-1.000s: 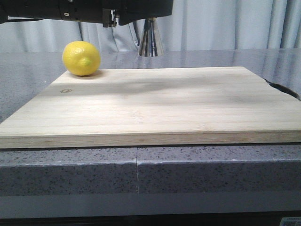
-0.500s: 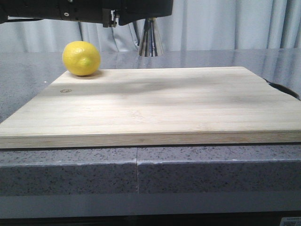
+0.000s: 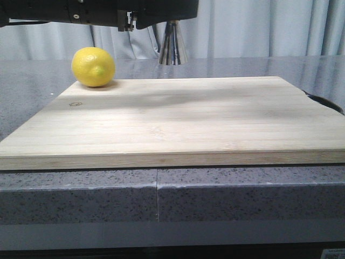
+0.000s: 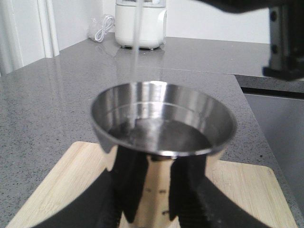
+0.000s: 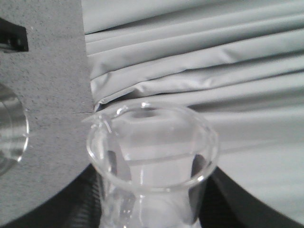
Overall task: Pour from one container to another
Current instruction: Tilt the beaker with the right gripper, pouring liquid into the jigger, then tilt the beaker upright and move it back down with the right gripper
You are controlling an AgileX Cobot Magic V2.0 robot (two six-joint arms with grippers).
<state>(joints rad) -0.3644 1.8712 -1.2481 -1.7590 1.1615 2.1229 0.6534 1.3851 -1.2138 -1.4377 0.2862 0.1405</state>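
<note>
Left wrist view gives me the left gripper (image 4: 152,199) clamped on the jigger (image 4: 163,124), a thin stream falling into its cup (already part full); my right gripper (image 5: 149,209) grips the tilted beaker (image 5: 152,156), above the board (image 3: 178,118)

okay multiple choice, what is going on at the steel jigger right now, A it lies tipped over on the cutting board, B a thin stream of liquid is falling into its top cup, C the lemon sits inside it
B: in the left wrist view a thin stream drops into the upright jigger, whose cup already holds liquid, with the left fingers clamped on its lower cone.
</note>
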